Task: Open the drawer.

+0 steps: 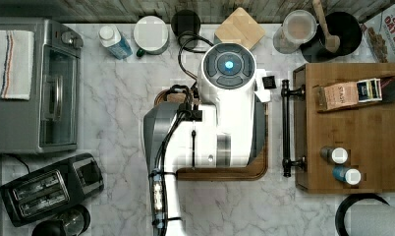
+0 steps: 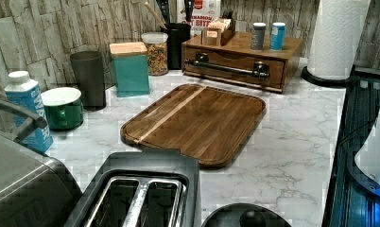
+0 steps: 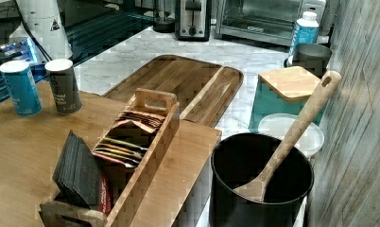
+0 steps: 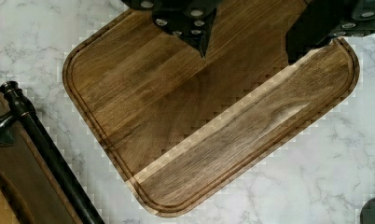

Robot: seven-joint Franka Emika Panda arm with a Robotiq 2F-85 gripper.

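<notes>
Gripper (image 4: 246, 51) spread above cutting board (image 4: 209, 116); drawer (image 2: 235, 66) closed.

The white arm (image 1: 205, 132) folds over the middle of the top view, wrist pointing down, and its gripper (image 4: 246, 51) hangs with both black fingers (image 4: 195, 28) spread apart.

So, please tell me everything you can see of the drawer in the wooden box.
The drawer is a wide, shallow front of brown wood in a bamboo-looking box. A long black metal bar handle runs across it on two mounts, one near each end. It looks shut, its front about level with the box. It faces the cutting board across a strip of marble counter. Nothing touches it; the end effector hangs over the board.
</notes>
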